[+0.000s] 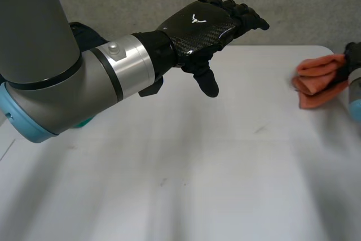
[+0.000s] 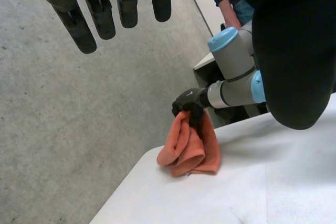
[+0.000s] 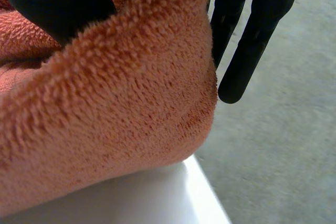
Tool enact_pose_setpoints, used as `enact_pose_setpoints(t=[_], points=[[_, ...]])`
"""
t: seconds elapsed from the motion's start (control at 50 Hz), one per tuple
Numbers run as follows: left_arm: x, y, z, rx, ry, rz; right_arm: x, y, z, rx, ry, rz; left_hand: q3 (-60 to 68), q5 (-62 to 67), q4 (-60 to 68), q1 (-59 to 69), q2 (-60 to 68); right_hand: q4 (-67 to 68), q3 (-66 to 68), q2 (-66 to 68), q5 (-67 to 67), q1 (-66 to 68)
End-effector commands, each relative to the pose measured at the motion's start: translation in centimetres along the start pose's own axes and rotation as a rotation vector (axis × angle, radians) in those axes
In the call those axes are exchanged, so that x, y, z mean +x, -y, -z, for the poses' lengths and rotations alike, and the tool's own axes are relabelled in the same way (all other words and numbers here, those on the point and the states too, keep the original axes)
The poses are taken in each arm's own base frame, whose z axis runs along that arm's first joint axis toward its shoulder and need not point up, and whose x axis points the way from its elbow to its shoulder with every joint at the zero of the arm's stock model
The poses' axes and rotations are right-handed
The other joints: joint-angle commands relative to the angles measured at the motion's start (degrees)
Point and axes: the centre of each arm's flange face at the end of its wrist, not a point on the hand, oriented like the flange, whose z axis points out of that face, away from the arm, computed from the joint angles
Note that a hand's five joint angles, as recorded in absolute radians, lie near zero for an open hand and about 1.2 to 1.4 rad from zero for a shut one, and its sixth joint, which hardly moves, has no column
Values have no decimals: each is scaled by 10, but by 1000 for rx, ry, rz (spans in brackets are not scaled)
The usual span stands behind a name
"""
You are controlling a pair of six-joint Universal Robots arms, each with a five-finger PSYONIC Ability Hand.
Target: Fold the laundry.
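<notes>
The orange towel [image 1: 318, 80] sits at the far right side of the desk [image 1: 197, 184], close to the corner and the edge. It is bunched up and doubled over, not flat. The right hand [image 1: 353, 60] is right on it. Its thumb is on one side of the soft cloth and its fingers [image 3: 247, 51] are on the other, so it has the top of the bunch pinched. The rest of the towel droops down onto the desk. The left hand [image 1: 197, 23] is up in the air over the back middle of the desk, well apart from the towel. Its fingers are straight and loose, and it has nothing in it. From the left hand, the towel lies off to the right, and that hand's fingers point that way. So the right hand is much the nearer one. I think the towel needs to be laid flat toward the middle of the desk, where the left hand could reach a free edge and help fold it.
</notes>
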Motion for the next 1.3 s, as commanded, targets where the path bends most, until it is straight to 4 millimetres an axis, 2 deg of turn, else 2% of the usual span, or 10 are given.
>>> enact_pose_setpoints(t=[0.02,0.08,0.12,0.34,0.52,0.7,0.82,0.94,1.08,1.3], points=[[0,-2,-1,-5,0,1,28,-7,-13,6,-12,4,-16,-22,-12,-4,-15,114,153,164,148,329],[0,-2,-1,-2,0,-1,35,-12,-15,-6,-19,5,-16,-22,-12,-4,-15,-20,19,30,14,195],[0,-1,-2,-1,-1,0,45,-15,-15,-34,-36,6,-16,-22,-12,-4,-15,-586,-547,-536,-552,-371],[7,-1,-2,-2,-17,2,90,5,-6,-128,-155,266,-16,-22,-12,-4,-15,-586,-547,-536,-552,-371],[4,1,-1,2,-1,1,87,47,3,9,-185,560,-14,-20,-10,-2,-13,-586,-547,-536,-552,-371],[-30,20,-2,111,249,19,11,108,69,407,10,580,-16,-22,-12,-4,-15,-586,-547,-536,-552,-371],[-119,45,32,229,646,-52,-42,107,137,487,224,584,-8,-14,-3,4,-7,-586,-547,-536,-552,-371],[-213,-4,66,59,915,-210,-84,95,215,408,490,601,-3,-9,2,9,-2,-586,-547,-536,-552,-371],[-281,-120,89,-362,1007,-493,-93,78,275,226,674,635,-9,-15,-5,3,-8,-586,-547,-536,-552,-371],[-345,-236,112,-422,1056,-585,-84,66,300,136,715,637,-6,-12,-2,6,-5,-586,-547,-536,-552,-371]])
